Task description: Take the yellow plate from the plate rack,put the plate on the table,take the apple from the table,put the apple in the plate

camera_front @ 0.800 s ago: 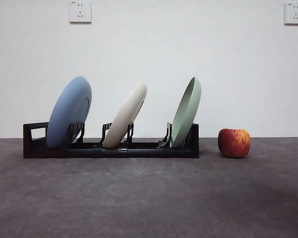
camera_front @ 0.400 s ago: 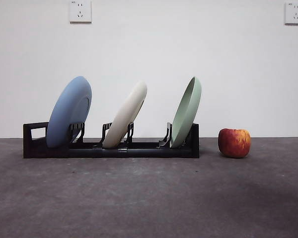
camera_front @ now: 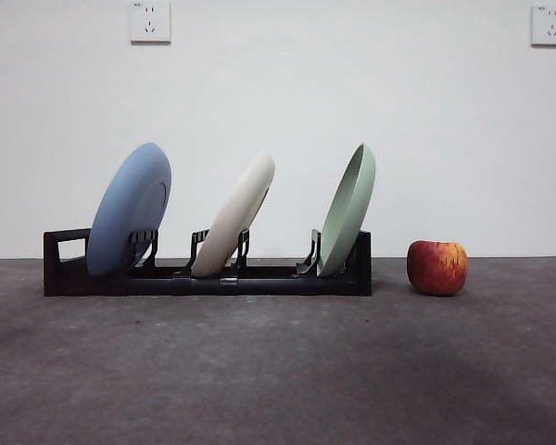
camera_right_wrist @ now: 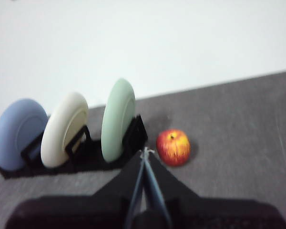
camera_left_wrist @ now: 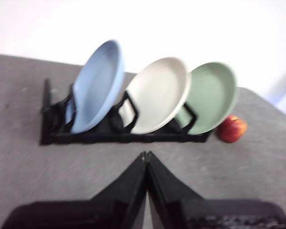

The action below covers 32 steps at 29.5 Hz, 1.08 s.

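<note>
Yellow plate [camera_left_wrist: 158, 94] waits ahead of the left gripper [camera_left_wrist: 145, 155], whose jaws are pressed together on nothing, well short of the plate rack [camera_front: 259, 274]; the right gripper [camera_right_wrist: 144, 151], likewise closed and empty, hangs nearer the apple [camera_right_wrist: 173, 147]. The plate leans in the rack's middle slot between a blue plate [camera_front: 130, 209] and a pale green plate [camera_front: 348, 209], matte cream with a raised rim. It looks stiff, light and probably smooth, so its free upper rim seems the safest hold.
</note>
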Tool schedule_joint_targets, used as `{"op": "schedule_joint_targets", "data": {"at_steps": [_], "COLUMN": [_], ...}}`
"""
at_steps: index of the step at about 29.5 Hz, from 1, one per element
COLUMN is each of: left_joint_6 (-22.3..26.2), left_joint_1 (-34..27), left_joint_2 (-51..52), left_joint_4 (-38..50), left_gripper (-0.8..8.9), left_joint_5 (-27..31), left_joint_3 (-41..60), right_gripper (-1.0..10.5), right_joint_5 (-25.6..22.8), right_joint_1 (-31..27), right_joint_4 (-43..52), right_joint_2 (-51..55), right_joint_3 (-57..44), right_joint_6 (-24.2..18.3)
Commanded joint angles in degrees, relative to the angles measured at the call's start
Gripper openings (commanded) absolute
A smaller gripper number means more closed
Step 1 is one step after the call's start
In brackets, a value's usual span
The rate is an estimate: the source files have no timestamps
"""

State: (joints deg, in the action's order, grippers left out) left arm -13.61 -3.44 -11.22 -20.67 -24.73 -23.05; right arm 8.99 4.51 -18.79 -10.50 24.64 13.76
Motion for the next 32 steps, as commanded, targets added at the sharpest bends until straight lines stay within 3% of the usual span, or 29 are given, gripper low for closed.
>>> {"op": "schedule_joint_targets", "data": {"at_steps": [1, 7, 13, 19, 24, 26, 28, 29, 30, 32], "left_joint_6": [0.09, 4.04, 8.81, 9.42, 9.44, 9.42, 9.38, 9.38, 9.38, 9.38], "left_joint_1": [-0.11, -0.11, 0.66, 1.73, 2.38, 2.38, 2.38, 2.38, 2.40, 2.43], "left_joint_2": [-3.17, -11.04, -16.26, -18.58, -19.32, -19.61, -19.87, -19.91, -19.91, -19.91], "left_joint_4": [-2.19, -11.85, -19.39, -22.32, -22.51, -22.51, -22.56, -22.58, -22.58, -22.58], "left_gripper": [-0.06, -0.06, -0.06, -0.04, 0.21, 1.41, 4.69, 5.83, 5.98, 5.98], "left_joint_5": [-2.64, -8.68, -8.74, -8.98, -14.16, -14.73, -14.80, -14.80, -14.78, -14.75], "left_joint_3": [-5.35, -17.07, -25.31, -27.76, -27.85, -27.85, -27.85, -27.85, -27.85, -27.85], "right_gripper": [-0.1, -0.1, -0.1, -0.1, 0.2, 1.5, 4.2, 5.3, 6.0, 6.1], "right_joint_5": [1.14, 2.64, 4.37, 6.05, 8.44, 9.75, 10.80, 10.99, 10.99, 10.99], "right_joint_1": [-0.02, -0.02, -0.02, -0.02, -0.02, -0.02, -0.02, -0.02, -0.02, -0.02], "right_joint_4": [-6.49, -21.88, -31.87, -34.91, -35.58, -35.60, -35.65, -35.65, -35.65, -35.67], "right_joint_2": [-4.46, -14.05, -20.31, -22.38, -22.38, -22.38, -22.40, -22.40, -22.40, -22.40], "right_joint_3": [6.93, 21.97, 31.91, 34.97, 35.01, 35.01, 35.01, 35.01, 35.01, 35.01], "right_joint_6": [-1.95, -9.94, -15.58, -16.98, -17.25, -17.22, -17.20, -17.20, -17.20, -17.20]}}
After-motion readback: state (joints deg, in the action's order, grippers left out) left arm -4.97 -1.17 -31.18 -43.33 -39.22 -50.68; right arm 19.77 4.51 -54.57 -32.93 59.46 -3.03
